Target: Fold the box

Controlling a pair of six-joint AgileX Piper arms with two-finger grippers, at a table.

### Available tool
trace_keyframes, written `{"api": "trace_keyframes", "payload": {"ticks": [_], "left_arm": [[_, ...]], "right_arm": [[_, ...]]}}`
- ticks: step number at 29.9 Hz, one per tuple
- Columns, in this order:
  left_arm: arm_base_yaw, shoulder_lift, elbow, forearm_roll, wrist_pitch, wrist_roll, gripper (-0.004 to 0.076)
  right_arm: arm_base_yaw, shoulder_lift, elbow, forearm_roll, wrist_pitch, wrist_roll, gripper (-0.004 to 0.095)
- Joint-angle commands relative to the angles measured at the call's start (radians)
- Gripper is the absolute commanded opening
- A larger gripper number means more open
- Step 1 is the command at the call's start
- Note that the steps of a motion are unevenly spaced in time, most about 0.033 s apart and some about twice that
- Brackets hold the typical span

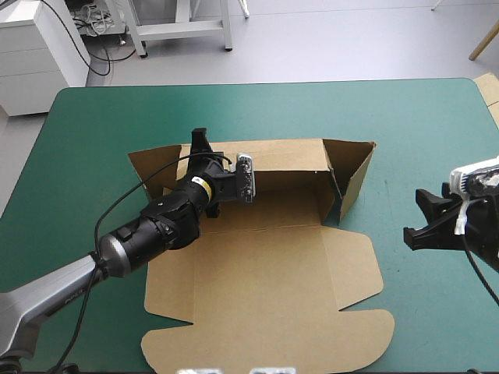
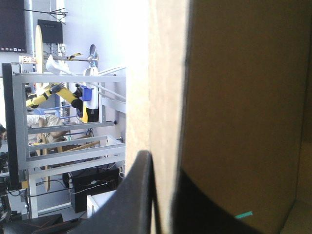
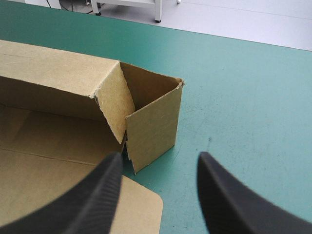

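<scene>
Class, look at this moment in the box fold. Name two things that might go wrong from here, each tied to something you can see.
1. The left hand pinches the far wall of the box near one end only, so the wall may bend or tear if pulled.
2. The right side wall leans unsupported, and the open right hand is apart from it, so it may fall back flat.

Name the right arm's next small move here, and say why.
Probably ease the right gripper, which is open and apart from the box over the teal-green cover, toward the back of the table, behind the box's right end. The right end flap stands splayed outward, while the left gripper pinches the raised far wall.
</scene>
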Motion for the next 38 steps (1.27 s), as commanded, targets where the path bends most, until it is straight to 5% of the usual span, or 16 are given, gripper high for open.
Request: {"api": "trace_keyframes", "payload": {"ticks": [1, 4, 26, 38], "left_arm": [[-0.011, 0.004, 0.015, -0.055, 0.021, -0.06, -0.0008], [-0.011, 0.004, 0.015, -0.022, 0.017, -0.077, -0.0008], [-0.007, 0.004, 0.015, -0.035, 0.039, -0.102, -0.0008], [-0.007, 0.004, 0.015, -0.035, 0.04, -0.106, -0.0008]], "right_arm": [[-0.008, 0.039, -0.067, -0.006, -0.066, -0.007, 0.0749], [-0.008, 0.092, -0.119, -0.016, -0.066, -0.007, 0.0883], [-0.014, 0.747, -0.725, -0.037, -0.055, -0.004, 0.0885], [-0.193, 1.041, -0.851, 0.231, -0.05, -0.087, 0.0885]]}}
